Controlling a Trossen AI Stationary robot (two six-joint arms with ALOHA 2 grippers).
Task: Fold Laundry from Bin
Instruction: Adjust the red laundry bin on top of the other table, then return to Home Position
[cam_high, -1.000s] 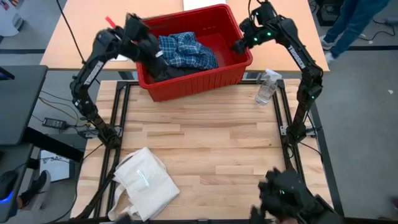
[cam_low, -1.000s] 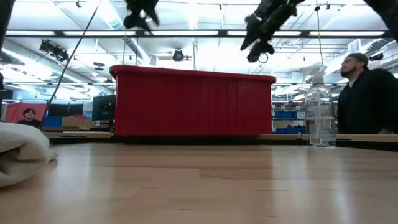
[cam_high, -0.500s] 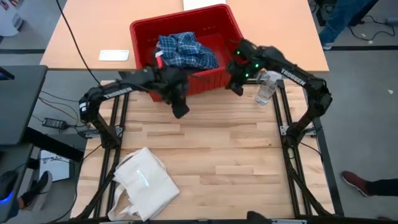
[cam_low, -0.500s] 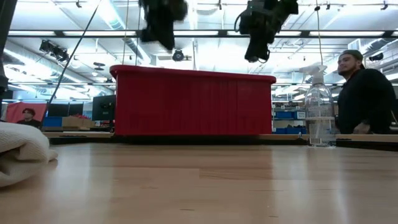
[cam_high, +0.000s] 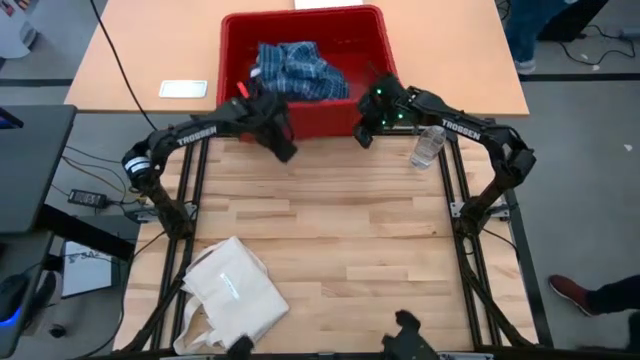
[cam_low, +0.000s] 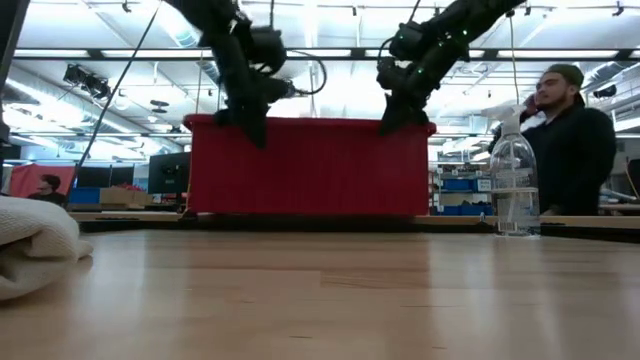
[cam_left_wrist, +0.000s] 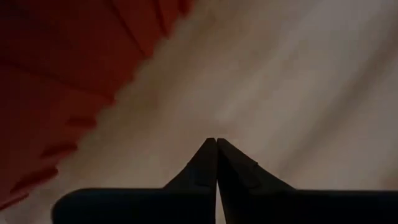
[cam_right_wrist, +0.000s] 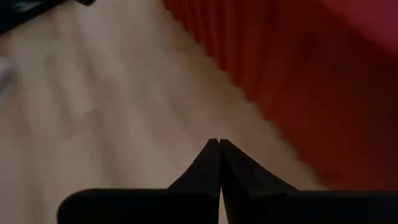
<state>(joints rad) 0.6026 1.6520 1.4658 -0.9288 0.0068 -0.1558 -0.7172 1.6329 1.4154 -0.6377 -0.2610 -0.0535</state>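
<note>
Both jaws closed, empty: left gripper (cam_high: 287, 153) & right gripper (cam_high: 362, 136) just beside bin (cam_high: 375, 20) near wall, laundry (cam_high: 297, 72) inside

Bin (cam_high: 305, 118): glossy red ribbed plastic; plaid shirt (cam_high: 297, 72): soft woven cloth; table (cam_high: 330, 240): pale smooth-finished wood planks; tote bag (cam_high: 235, 293): matt cream canvas.

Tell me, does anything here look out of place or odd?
The red bin stands mostly off the wooden table, on the tan surface behind it. A plaid shirt lies crumpled inside. Both grippers, left and right, are shut and empty, just in front of the bin.
</note>
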